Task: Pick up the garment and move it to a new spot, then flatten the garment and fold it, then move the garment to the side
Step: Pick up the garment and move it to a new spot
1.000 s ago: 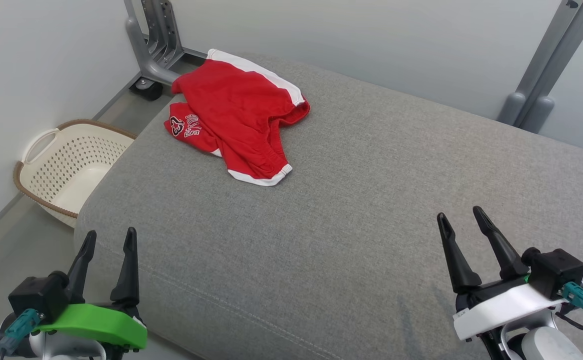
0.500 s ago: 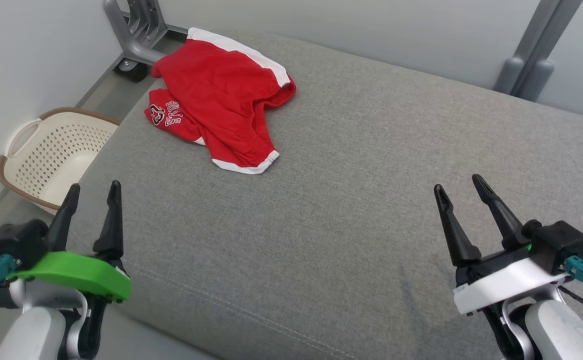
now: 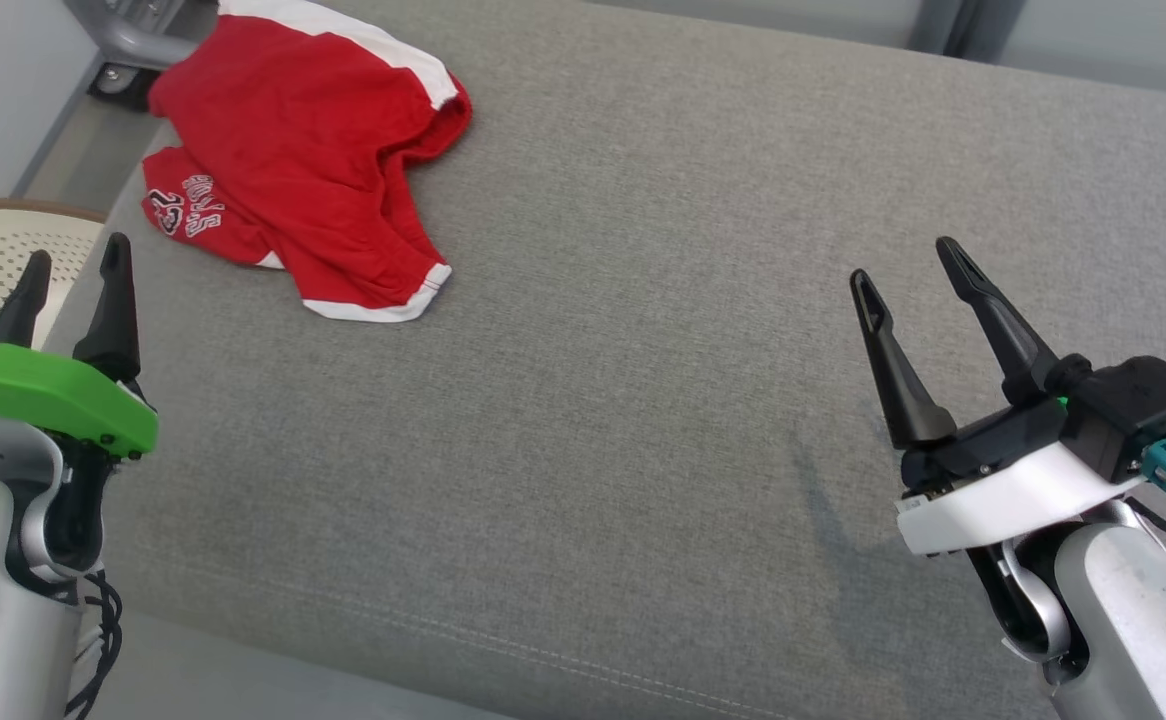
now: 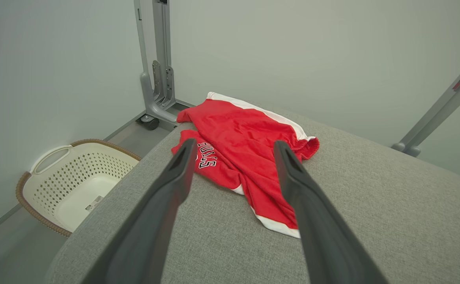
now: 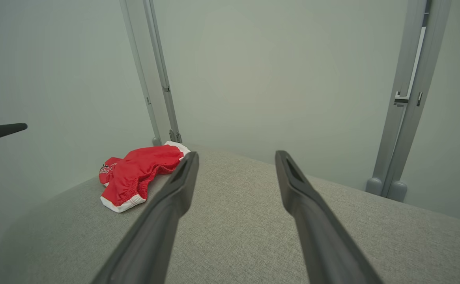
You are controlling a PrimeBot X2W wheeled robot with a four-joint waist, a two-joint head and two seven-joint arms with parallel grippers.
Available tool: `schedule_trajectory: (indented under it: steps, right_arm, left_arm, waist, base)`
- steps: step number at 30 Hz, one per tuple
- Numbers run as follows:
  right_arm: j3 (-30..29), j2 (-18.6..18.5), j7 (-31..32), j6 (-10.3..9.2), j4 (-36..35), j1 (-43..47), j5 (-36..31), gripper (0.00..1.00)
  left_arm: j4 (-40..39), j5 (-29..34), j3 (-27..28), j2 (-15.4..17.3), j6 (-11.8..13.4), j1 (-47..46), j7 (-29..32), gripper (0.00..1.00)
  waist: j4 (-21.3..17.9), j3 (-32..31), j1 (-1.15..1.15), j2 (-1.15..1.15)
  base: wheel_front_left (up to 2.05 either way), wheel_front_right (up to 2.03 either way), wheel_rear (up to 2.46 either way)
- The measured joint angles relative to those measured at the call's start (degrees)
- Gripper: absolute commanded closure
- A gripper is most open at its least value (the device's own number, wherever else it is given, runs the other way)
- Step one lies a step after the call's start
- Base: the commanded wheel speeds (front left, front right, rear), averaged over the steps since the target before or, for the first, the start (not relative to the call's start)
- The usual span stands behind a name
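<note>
Head view: crumpled red shorts with white trim [image 3: 293,170] lie at the far left corner of the grey fabric surface [image 3: 643,400]; left gripper [image 3: 76,252] and right gripper [image 3: 903,260] hover empty, jaws apart
Left wrist view: shorts [image 4: 245,146] straight ahead, near the edge above a cream perforated basket [image 4: 76,181]
Right wrist view: shorts [image 5: 135,173] well off left
Handling: probably light and limp, should sag; pinch a white-trimmed edge

The word "BULLS" [image 4: 207,155], in black-and-white block letters, and the number "23" [image 3: 165,213] beside it stand on one leg of the crumpled red fabric shorts with white trim [image 3: 293,150], lying at the far left corner of the grey upholstered cushion [image 3: 643,400]. A small white label [image 4: 94,202] inside the cream perforated plastic laundry basket [image 4: 96,165] is too small to read.
</note>
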Motion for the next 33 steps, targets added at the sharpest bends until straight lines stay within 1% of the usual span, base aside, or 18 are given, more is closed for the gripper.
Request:
schedule_trajectory:
  steps: [6, 9, 13, 15, 22, 26, 33]
  right_arm:
    - [0.99, 0.05, 1.13, 0.0, -2.34, -3.05, -1.65, 0.0]
    - [1.02, 0.08, 1.34, 0.0, -3.41, -4.83, -2.36, 0.0]
    - [0.93, 0.14, 1.33, 0.0, -3.69, -6.99, -2.55, 0.0]
    - [0.93, 0.23, 1.32, 0.01, -3.65, -7.78, -2.72, 0.0]
    - [0.58, 0.47, 0.52, 0.0, -2.05, -8.92, -2.78, 0.0]
    - [0.44, 0.53, 0.46, 0.0, -1.66, -8.98, -2.78, 0.0]
    - [0.43, 0.88, 0.3, -0.01, -0.78, -9.06, -2.78, 0.0]
  left_arm:
    - [4.36, -0.62, 0.16, 1.31, -1.18, -5.55, 2.44, 0.0]
    - [6.26, -1.94, 0.97, 1.41, -1.68, -8.59, 3.42, 0.0]
    - [9.85, -4.47, 1.81, 0.8, -1.69, -11.71, 5.45, 0.0]
    - [11.99, -5.1, 1.75, 0.42, -2.19, -12.44, 6.43, 0.0]
    - [19.0, -4.94, -1.34, -0.56, -4.17, -13.86, 9.87, 0.0]
    - [22.15, -5.03, -2.82, -0.69, -4.99, -14.02, 13.15, 0.0]
    - [25.32, -5.02, -4.38, -0.23, -6.72, -16.83, 16.8, 0.0]
  waist:
    - [-3.46, 4.31, 0.0, 0.0]
    - [-5.12, 6.57, 0.0, 0.0]
    - [-7.36, 9.5, 0.0, 0.0]
    - [-8.51, 10.78, 0.0, 0.0]
    - [-12.28, 13.71, 0.0, 0.0]
    - [-13.47, 14.34, 0.0, 0.0]
    - [-13.67, 14.32, 0.0, 0.0]
  base:
    - [0.0, 0.0, 0.0]
    - [0.0, 0.0, 0.0]
    - [0.0, 0.0, 0.0]
    - [0.0, 0.0, 0.0]
    - [0.0, 0.0, 0.0]
    - [0.0, 0.0, 0.0]
    - [0.0, 0.0, 0.0]
